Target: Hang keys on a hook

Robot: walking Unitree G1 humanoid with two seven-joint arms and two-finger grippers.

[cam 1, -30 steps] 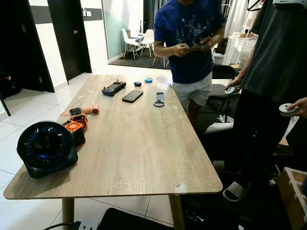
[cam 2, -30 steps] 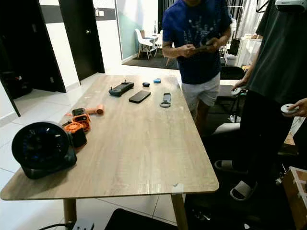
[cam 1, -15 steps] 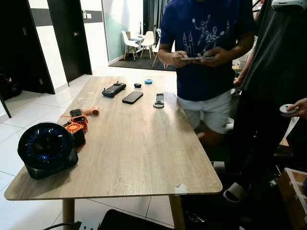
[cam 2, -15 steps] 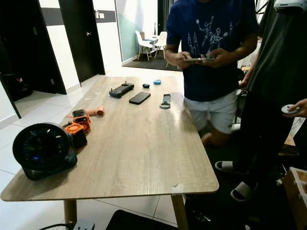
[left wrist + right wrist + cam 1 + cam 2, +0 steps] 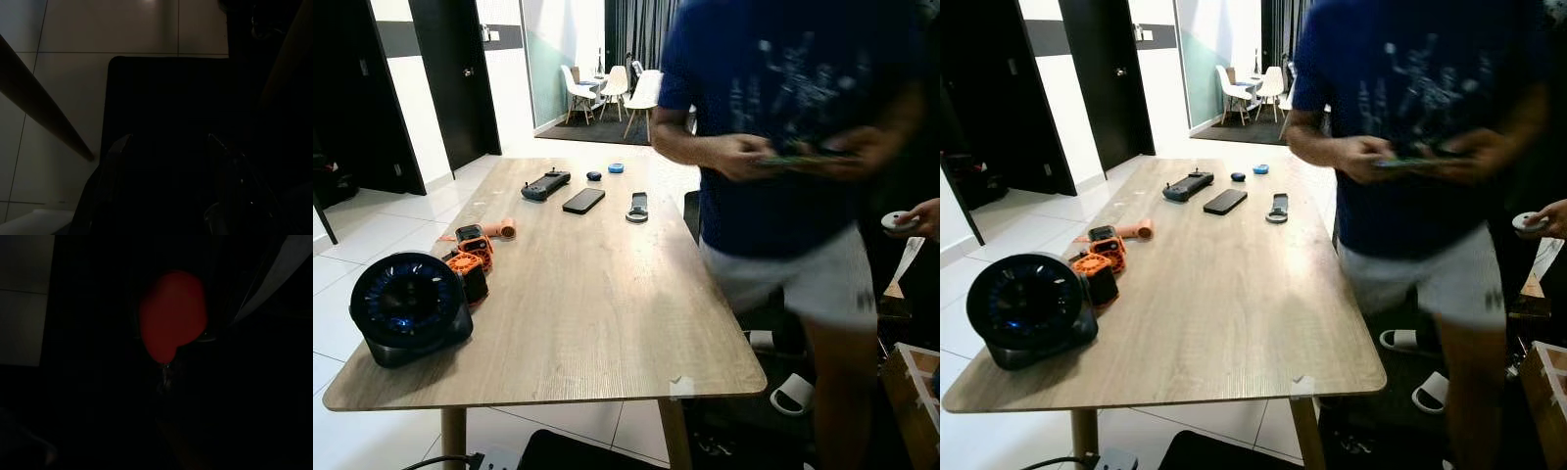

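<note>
Left eye view: the person in the blue shirt (image 5: 793,127) has walked much closer than half a second ago — then beside the table's far right edge, now a large blur at 3 o'clock of the wooden table (image 5: 597,294), hiding the dark-clad person who stood there. A hand holding a white round controller (image 5: 901,220) pokes in at the right edge.

On the table nothing has shifted: round black fan (image 5: 408,306) at 8 o'clock, orange-and-black gadgets (image 5: 470,259) just beyond it, a black handheld controller (image 5: 545,182) and dark phone (image 5: 583,199) toward 12 o'clock, and a small grey object with a ring (image 5: 637,206) beside the phone — perhaps the keys, too small to confirm.

The left gripper (image 5: 166,161) hangs over floor tiles and a dark mat, fingers spread. The right wrist view is nearly black apart from a red blob (image 5: 171,316); I cannot tell that gripper's state.
</note>
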